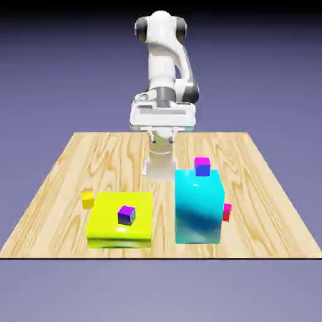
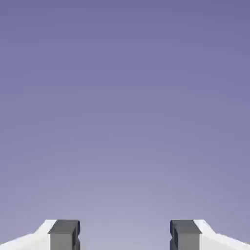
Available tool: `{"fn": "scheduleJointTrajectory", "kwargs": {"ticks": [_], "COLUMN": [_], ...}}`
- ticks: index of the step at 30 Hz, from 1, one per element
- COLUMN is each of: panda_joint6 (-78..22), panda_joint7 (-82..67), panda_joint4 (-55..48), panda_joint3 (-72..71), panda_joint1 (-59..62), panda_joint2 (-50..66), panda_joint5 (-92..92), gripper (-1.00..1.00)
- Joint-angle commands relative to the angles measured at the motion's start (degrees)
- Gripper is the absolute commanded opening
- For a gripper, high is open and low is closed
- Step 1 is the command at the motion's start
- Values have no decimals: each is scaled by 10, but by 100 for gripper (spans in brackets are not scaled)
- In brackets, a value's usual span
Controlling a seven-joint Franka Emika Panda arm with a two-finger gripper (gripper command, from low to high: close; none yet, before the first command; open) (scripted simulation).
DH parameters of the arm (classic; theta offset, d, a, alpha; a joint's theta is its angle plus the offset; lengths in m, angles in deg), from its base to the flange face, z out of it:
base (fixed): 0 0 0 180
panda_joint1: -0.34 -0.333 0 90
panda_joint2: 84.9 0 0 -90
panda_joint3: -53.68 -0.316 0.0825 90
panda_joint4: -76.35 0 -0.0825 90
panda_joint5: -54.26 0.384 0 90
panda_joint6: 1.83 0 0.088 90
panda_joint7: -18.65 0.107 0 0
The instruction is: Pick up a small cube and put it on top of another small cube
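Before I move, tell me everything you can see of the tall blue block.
The tall blue block stands upright on the table, on its narrow end, toward the exterior view's right. It is a plain box with no separate parts, bright cyan on top and shading to darker blue down its front, with a glossy look. A small cube, magenta above and blue below, shows at its far top edge. A small red-pink cube peeks out at its right side; whether they touch, I can't tell.
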Motion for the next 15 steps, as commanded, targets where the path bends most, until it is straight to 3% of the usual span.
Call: {"fn": "scheduleJointTrajectory", "kwargs": {"ticks": [1,15], "panda_joint6": [-8,-116], "panda_joint7": [-25,-374], "panda_joint4": [-4,-64], "panda_joint3": [0,-1], "panda_joint1": [8,125], "panda_joint2": [8,115], "panda_joint5": [2,23], "gripper": [0,0]}}
